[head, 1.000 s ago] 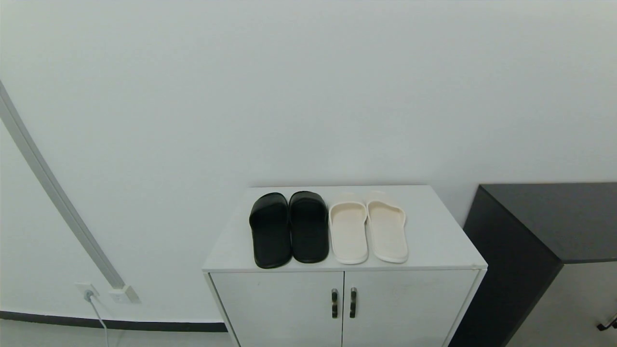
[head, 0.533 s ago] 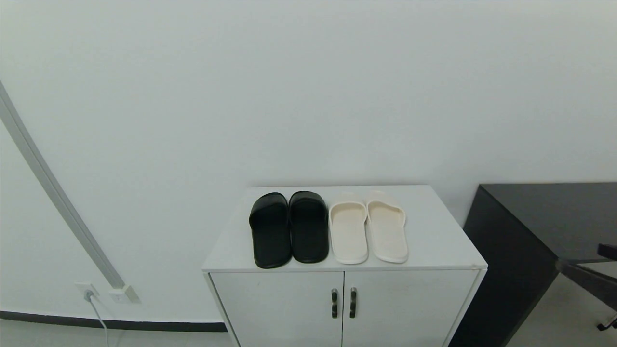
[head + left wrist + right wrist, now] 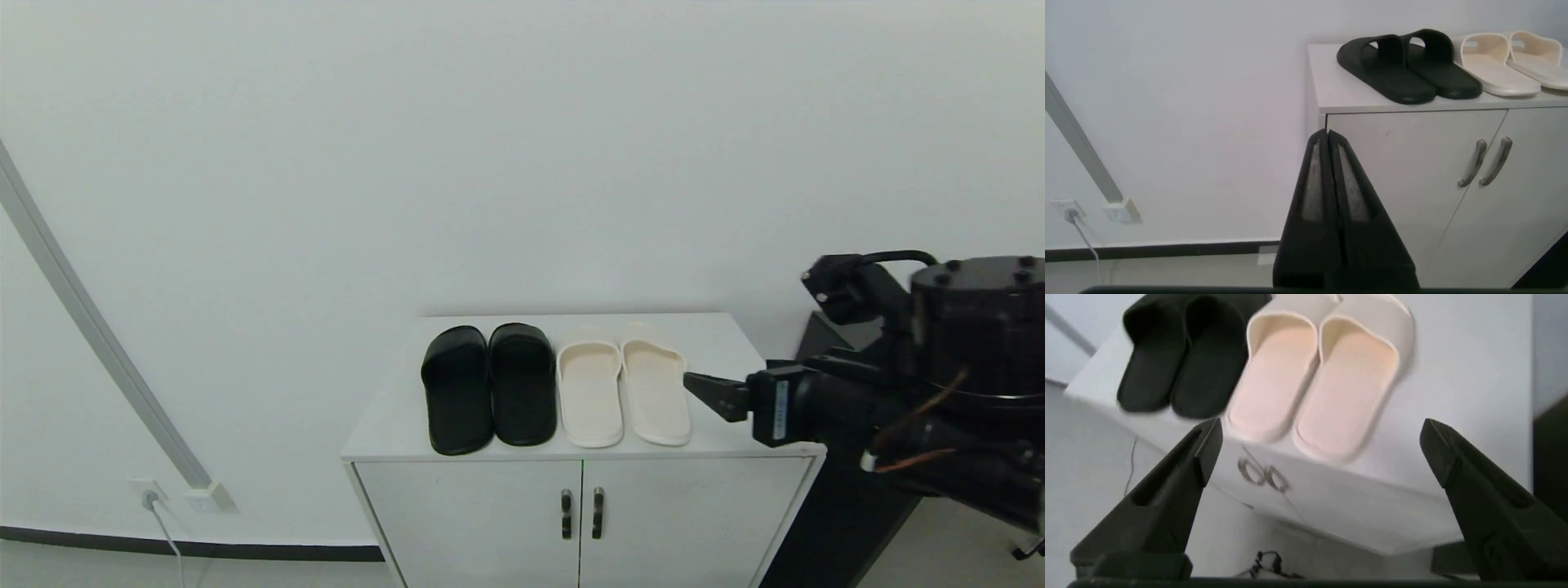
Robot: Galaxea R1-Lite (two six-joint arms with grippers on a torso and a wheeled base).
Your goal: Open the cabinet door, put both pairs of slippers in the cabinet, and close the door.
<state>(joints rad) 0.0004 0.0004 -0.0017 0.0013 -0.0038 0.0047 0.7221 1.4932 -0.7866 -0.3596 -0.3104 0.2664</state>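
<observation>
A pair of black slippers [image 3: 488, 388] and a pair of cream slippers [image 3: 623, 392] lie side by side on top of the white cabinet [image 3: 735, 384]. Both cabinet doors are closed, their dark handles [image 3: 581, 513] meeting at the middle. My right gripper [image 3: 694, 384] hangs open just right of the cream slippers, above the cabinet's right part. In the right wrist view its open fingers [image 3: 1167, 498] frame the cream slippers [image 3: 1323, 371], with the black slippers [image 3: 1180, 351] off to one side. My left gripper [image 3: 1328, 135] is shut and empty, low in front of the cabinet's left corner [image 3: 1319, 110].
A black cabinet [image 3: 820, 531] stands right of the white one, mostly behind my right arm. The wall carries a slanted cable duct [image 3: 90, 327] and a socket with a plugged cord [image 3: 148, 495] at lower left.
My right arm has come in from the right edge of the head view and now reaches over the cabinet's right side. The slippers and doors have not moved.
</observation>
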